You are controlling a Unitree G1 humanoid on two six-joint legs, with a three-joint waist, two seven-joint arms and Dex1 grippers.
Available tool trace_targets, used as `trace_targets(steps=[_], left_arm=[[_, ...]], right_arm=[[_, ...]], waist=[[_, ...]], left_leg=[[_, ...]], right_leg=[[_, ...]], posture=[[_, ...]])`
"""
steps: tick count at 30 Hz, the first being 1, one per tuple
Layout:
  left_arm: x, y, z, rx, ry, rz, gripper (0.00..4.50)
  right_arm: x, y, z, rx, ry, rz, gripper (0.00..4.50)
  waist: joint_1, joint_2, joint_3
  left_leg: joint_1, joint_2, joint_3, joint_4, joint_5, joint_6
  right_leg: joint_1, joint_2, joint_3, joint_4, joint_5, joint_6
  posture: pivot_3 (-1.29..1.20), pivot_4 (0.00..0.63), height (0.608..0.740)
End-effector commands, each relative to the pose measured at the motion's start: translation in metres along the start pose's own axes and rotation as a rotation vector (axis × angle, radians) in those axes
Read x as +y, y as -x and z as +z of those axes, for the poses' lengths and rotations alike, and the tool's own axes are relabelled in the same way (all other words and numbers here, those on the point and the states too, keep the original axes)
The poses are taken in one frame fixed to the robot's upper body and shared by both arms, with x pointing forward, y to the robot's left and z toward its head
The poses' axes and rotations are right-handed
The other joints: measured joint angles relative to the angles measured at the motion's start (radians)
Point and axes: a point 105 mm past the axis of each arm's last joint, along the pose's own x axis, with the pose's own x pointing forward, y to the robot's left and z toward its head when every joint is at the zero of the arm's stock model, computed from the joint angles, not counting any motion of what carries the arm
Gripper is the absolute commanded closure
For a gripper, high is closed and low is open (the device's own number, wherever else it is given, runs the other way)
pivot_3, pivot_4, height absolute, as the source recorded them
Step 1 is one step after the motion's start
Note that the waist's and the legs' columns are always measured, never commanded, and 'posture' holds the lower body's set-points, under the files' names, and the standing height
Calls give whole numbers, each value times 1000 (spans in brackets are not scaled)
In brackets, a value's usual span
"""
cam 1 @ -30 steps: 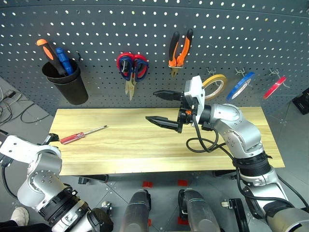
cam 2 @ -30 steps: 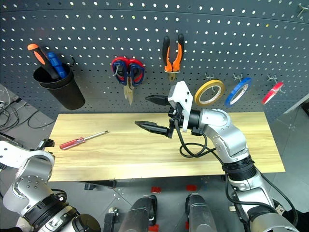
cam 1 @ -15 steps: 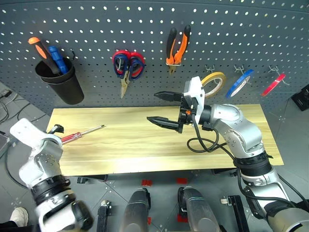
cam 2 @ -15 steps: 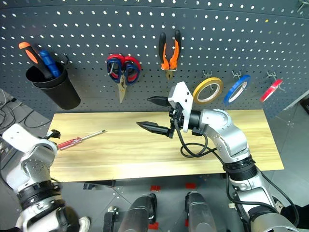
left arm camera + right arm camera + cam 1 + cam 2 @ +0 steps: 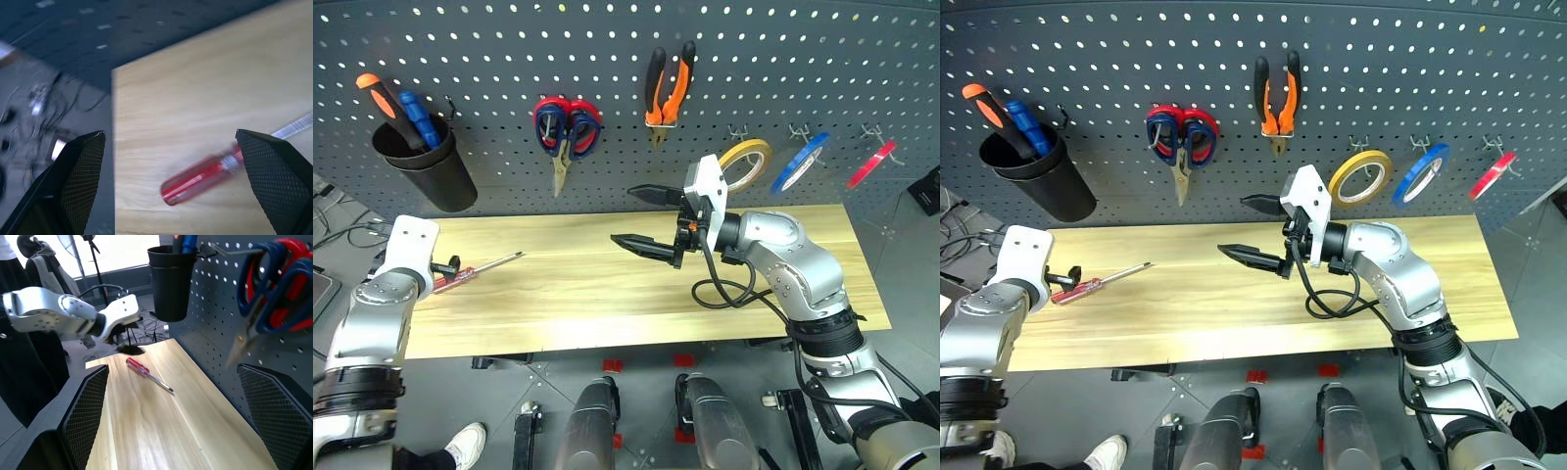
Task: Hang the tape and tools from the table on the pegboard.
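1 pegboard [image 5: 607, 59] spans the back, and 1 table [image 5: 607, 294] of light wood stands in front of it. On the board hang 1 black cup [image 5: 416, 162] with 2 screwdrivers, 1 orange [image 5: 384, 98] and 1 blue [image 5: 416, 110]; 2 pairs of scissors on the same hook, 1 red-handled [image 5: 578, 110] and 1 blue-handled [image 5: 553, 132]; 1 pair of pliers [image 5: 668, 83]; and 3 tape rolls, 1 yellow [image 5: 747, 162], 1 blue [image 5: 801, 162] and 1 red [image 5: 871, 164].

The right gripper [image 5: 641, 217] hovers above the middle of the table with its 2 black fingers spread wide and holding nothing, both pointing toward the robot's left. The scissors hang just above and beyond the upper finger, and the yellow roll sits close behind the wrist.

The left gripper [image 5: 1065, 277] is at the table's left end, its 2 fingers also spread and empty. Only 1 tool lies on the table: the red-handled screwdriver [image 5: 205, 177]. In the left wrist view its handle lies between the 2 fingers, nearer the finger over the wood, with the steel shaft running out past that finger. I cannot tell whether a finger touches it.
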Motion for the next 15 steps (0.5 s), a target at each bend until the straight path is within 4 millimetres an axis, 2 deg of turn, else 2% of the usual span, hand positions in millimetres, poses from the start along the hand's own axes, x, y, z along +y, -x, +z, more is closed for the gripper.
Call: trace_targets(steps=[1,9,15], left_arm=[[9,0,-2,-41,-65,-125,11],[24,-7,-17,-63,-186,-298,11],[18,-15,-16,-53,-214,-388,11]], right_arm=[[0,1,5,-15,11,-8,0],[0,5,4,-5,-8,-34,0],[0,10,3,7,-26,-56,0]], waist=[[0,1,5],[-7,1,28],[-13,0,56]], left_leg=[[0,0,0,0,0,0],[-3,0,0,0,0,0],[-4,0,1,2,0,1]], right_leg=[[0,0,0,0,0,0],[-2,-1,-2,0,0,-1],[-4,0,-4,1,0,-1]], posture=[[-57,404,740],[-84,435,740],[-112,469,740]])
